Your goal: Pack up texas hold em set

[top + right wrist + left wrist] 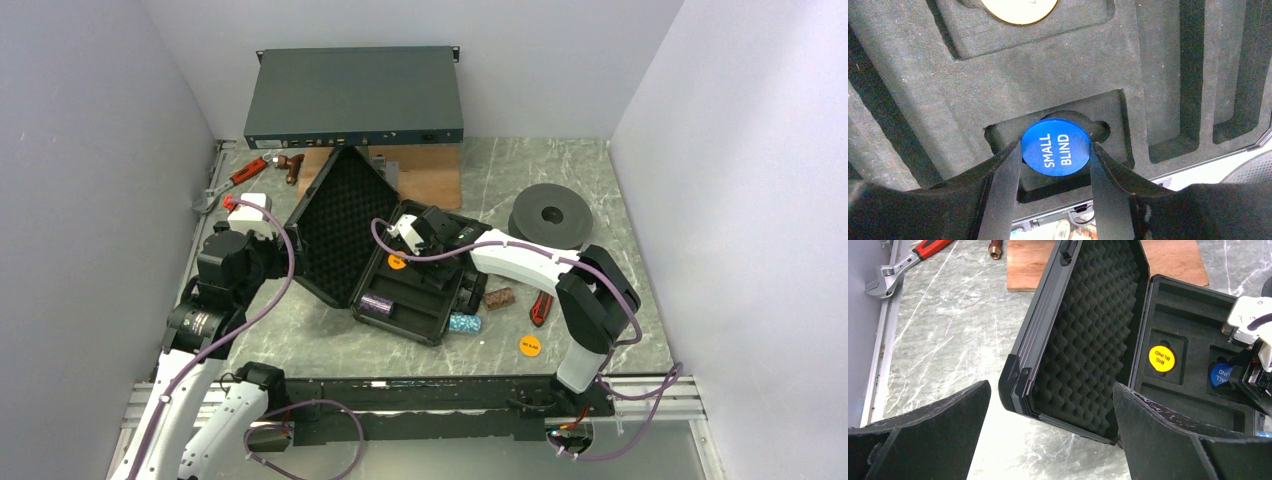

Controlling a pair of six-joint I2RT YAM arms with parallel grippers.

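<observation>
Black egg-crate foam lines the raised lid of the open case (1023, 345). The left pincer (1050, 384) faces it, splayed wide and empty. In the base, a purple chip roll (375, 303) lies in a slot and the yellow Big Blind disc (1161, 358) sits in its pocket. The right pincer (1055, 150) grips the blue Small Blind disc (1056, 145) at the next pocket. Packing looks about half done: a teal roll (464, 323), a brown roll (498, 298) and an orange disc (530, 346) lie outside on the desk (600, 200), and the lid is not yet shut.
</observation>
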